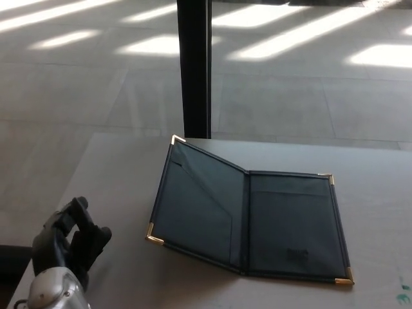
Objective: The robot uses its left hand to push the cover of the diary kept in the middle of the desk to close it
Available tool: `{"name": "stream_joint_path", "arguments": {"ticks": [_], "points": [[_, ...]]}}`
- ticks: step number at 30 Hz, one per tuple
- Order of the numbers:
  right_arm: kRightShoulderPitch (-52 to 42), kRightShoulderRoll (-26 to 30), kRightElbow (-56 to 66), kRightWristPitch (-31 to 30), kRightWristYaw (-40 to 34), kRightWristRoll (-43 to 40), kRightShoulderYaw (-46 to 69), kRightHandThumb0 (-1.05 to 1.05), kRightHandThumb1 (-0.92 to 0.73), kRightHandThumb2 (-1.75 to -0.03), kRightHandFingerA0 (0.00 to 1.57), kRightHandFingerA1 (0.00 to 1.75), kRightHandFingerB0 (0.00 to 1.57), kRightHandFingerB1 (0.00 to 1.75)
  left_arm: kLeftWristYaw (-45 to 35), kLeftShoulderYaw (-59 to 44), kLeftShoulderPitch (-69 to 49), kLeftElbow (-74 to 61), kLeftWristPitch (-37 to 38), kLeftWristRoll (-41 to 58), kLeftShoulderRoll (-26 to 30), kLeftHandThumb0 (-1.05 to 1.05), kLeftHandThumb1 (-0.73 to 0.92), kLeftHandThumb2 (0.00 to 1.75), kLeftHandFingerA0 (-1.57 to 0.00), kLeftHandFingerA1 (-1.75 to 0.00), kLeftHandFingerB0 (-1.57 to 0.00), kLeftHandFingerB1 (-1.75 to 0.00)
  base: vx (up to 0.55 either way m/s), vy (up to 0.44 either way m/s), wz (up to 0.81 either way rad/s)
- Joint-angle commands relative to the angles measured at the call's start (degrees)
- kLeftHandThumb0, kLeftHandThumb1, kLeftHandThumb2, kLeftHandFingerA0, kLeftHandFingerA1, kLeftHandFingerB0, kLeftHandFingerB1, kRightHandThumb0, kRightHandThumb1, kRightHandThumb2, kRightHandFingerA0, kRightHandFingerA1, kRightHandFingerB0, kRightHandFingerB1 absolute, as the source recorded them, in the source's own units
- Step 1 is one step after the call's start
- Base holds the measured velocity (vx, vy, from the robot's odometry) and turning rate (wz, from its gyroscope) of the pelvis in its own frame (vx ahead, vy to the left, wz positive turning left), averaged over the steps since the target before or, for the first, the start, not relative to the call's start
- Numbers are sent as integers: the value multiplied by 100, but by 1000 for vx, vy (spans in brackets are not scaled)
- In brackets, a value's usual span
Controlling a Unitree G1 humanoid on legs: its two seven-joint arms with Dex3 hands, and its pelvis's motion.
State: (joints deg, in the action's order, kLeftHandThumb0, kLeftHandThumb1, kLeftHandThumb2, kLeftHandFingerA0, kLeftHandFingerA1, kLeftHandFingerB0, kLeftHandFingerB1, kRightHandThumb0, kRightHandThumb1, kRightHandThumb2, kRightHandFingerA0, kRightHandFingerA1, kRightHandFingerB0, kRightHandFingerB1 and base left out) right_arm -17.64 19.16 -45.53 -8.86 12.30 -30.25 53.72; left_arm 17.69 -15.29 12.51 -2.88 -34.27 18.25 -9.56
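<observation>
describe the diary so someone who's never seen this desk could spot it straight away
Start at the pale desk just in front of the black vertical post. In the desk's middle lies the diary, a dark folder lying open, its left cover tilted up. Gold metal corners set it apart; the only other thing nearby is the robot's left hand.
</observation>
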Motion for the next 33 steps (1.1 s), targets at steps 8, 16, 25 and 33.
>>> {"name": "stream_joint_path", "arguments": {"ticks": [8, 16, 25, 33], "points": [[94, 75, 264, -141, -109, -258, -1, -70, -89, -66, 54, 76, 43, 53, 549, 712, -649, -746, -302, 398, -1472, -93, 92, 89, -36, -46, -27, -42, 0, 0, 0], [209, 131, 195, -89, -177, -187, -47, -67, -89, -66, 55, 77, 45, 54, 571, 1564, -1037, -775, -117, 604, -1832, -97, 92, 93, -34, -54, -25, -44, 0, 0, 0], [249, 132, 220, -159, -122, -234, -63, -69, -88, -65, 51, 74, 40, 51, 818, 1975, -1534, -691, -37, 735, -1801, -94, 92, 89, -32, -51, -27, -43, 0, 0, 0], [200, 97, 397, -206, -87, -234, -103, -69, -89, -66, 52, 73, 42, 52, 962, 2039, -1501, -668, -72, 984, -1864, -96, 92, 89, -32, -51, -25, -42, 0, 0, 0]]}}
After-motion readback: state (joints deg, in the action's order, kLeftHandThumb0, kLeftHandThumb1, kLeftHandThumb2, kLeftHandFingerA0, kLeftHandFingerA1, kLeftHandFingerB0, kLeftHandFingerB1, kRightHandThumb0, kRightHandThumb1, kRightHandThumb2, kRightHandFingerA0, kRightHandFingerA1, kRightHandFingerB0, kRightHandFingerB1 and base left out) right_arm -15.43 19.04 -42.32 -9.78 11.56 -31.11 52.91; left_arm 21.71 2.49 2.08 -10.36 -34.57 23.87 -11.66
